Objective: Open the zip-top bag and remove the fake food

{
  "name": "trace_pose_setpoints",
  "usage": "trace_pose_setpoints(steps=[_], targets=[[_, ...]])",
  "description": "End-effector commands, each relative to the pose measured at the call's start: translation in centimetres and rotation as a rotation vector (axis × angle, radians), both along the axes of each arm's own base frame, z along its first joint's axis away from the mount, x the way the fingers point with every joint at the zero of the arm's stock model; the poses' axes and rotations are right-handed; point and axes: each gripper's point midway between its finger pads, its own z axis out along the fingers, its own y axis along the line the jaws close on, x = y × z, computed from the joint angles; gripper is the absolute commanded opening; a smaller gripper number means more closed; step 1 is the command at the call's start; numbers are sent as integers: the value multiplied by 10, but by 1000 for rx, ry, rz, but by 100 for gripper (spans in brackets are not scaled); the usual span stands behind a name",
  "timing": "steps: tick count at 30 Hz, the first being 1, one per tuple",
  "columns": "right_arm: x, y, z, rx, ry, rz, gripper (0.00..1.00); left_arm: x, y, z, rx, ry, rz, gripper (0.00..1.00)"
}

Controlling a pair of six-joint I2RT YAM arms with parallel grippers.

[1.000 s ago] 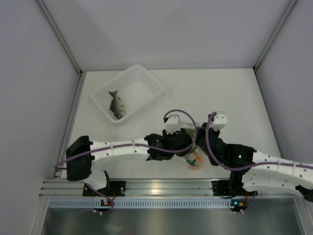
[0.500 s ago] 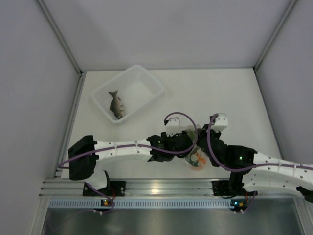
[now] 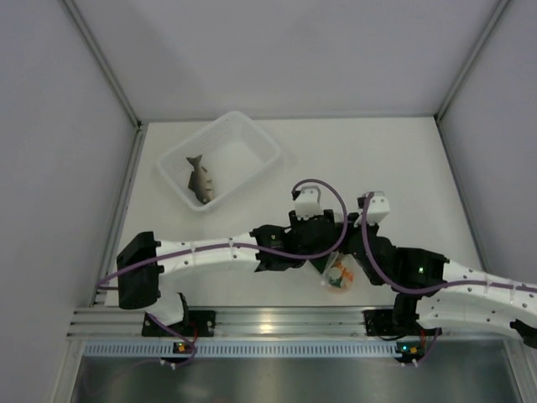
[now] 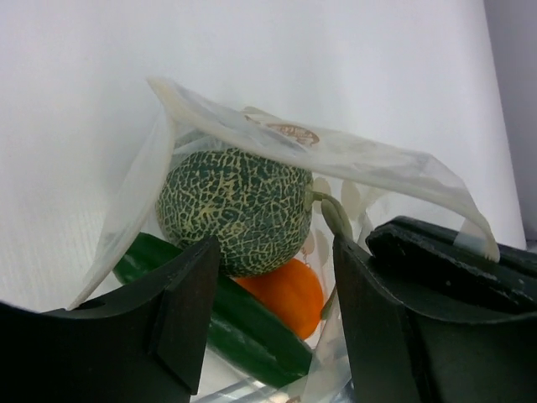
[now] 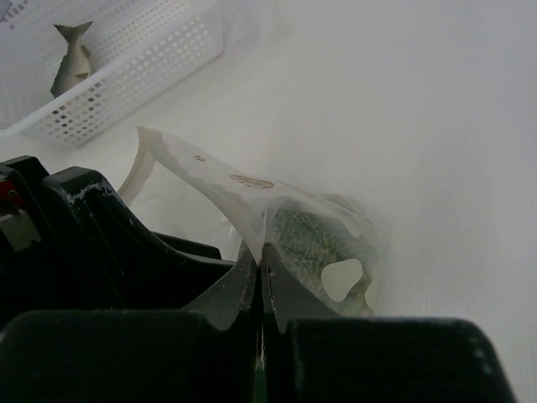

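Observation:
The zip-top bag lies near the table's front, between the two wrists. In the left wrist view the zip-top bag gapes towards the camera. Inside it are a pale-green netted ball, an orange ball and a dark green cucumber. My left gripper is open at the bag's mouth, with one finger on each side of the food. My right gripper is shut on the bag's upper edge and holds it up. The grey-brown fish lies in the white basket.
The white perforated basket stands at the back left of the table; it also shows in the right wrist view with the fish. Grey walls enclose the table on three sides. A metal rail runs along the near edge.
My left wrist has moved to the right and a little farther from the base, closer to the bag. The right arm has hardly moved. The bag stays in place.

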Motion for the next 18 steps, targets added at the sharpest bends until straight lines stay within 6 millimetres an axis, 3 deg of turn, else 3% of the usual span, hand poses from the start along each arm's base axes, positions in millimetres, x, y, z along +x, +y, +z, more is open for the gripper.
trace_pose_setpoints(steps=[1,8,14,18], targets=[[-3,-5,9,56,-3,11,0,14,-15,28,-138,-52,30,62],[-5,-9,7,69,1,9,0,12,-28,34,-278,-71,2,62],[-6,-16,3,54,1,-2,0,12,-42,26,-276,-50,-19,60],[-4,-29,-2,27,-1,-47,0,8,-38,21,-280,-30,-23,59]])
